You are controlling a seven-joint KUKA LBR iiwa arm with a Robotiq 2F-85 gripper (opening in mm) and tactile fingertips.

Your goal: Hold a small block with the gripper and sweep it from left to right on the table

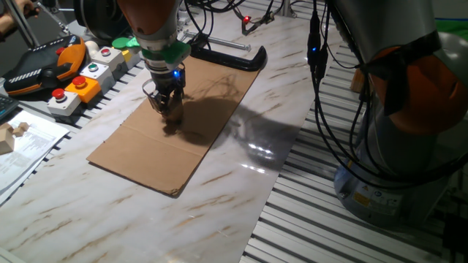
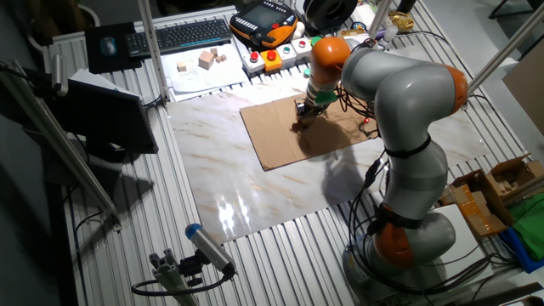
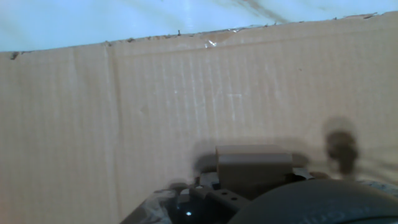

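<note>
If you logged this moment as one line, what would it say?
pincer: shut on block | position: low over cardboard sheet | cardboard: flat on marble table | contact with cardboard: cannot tell

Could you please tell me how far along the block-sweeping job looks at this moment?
Done: the black two-fingered tool already appears closed on the small light-tan wooden cube, seen at its tip in the hand view. In hand: it is held low over the flat brown cardboard sheet lying on the white marble-patterned table. Left: how much of the left-to-right sweep remains cannot be judged from these views.
</note>
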